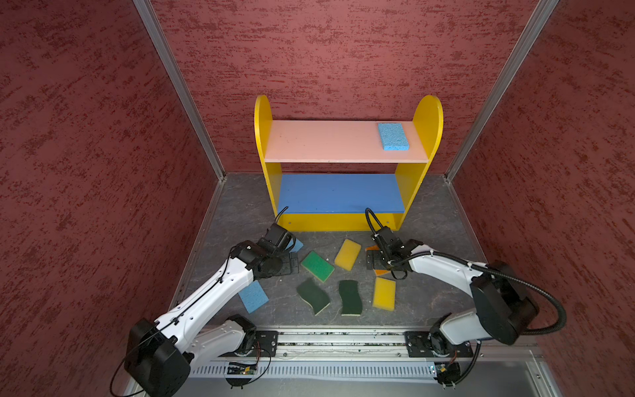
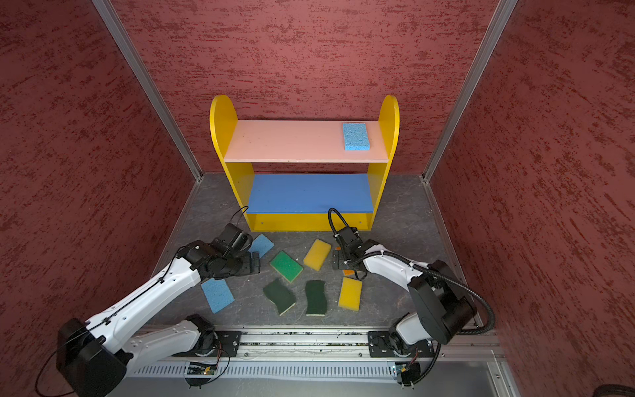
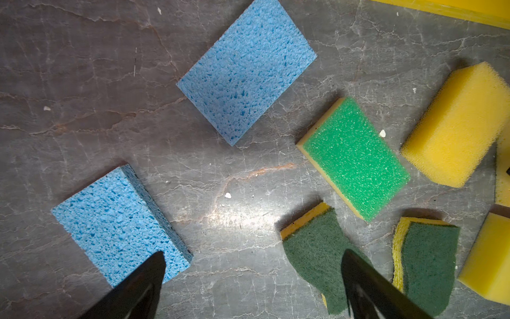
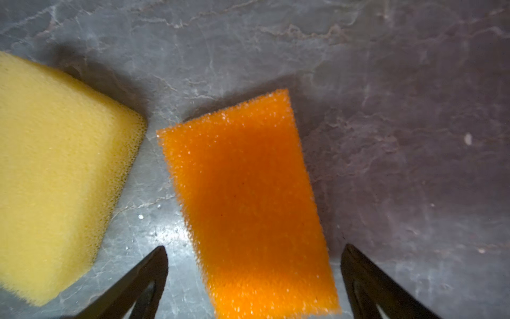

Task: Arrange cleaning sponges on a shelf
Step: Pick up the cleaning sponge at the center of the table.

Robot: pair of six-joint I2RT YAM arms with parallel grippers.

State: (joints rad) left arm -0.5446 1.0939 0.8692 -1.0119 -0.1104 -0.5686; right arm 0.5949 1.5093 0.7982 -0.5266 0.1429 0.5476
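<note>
Shelf [image 1: 326,141]: two-tier unit with yellow sides, standing against the back wall. Its pink top board carries one light blue sponge [image 1: 393,136] near the right end.
Floor [image 1: 237,206]: eight more sponges lie scattered in front of the shelf, none touching it.
Right gripper [image 4: 254,248]: jaws spread wide and poised low over the orange-topped sponge [image 4: 245,198]. One jaw stands off each long edge, neither touches it, and nothing is held.
Left gripper [image 3: 254,255]: jaws equally wide and empty, hanging over the floor between a blue sponge [image 3: 118,223] and a dark green wavy sponge [image 3: 317,262].
Neighbour: a thick yellow sponge [image 4: 60,171] sits just beside the orange one, apart from it.
Handling: the orange-topped sponge looks light and soft. It will likely squash under the jaws rather than slip, and its coarse top should give good friction.
Hold: across the narrow width, near mid-length, looks best. The jaws should go low enough to catch the foam sides. A gentle squeeze seems enough, since a hard pinch may fold the pad.
</note>
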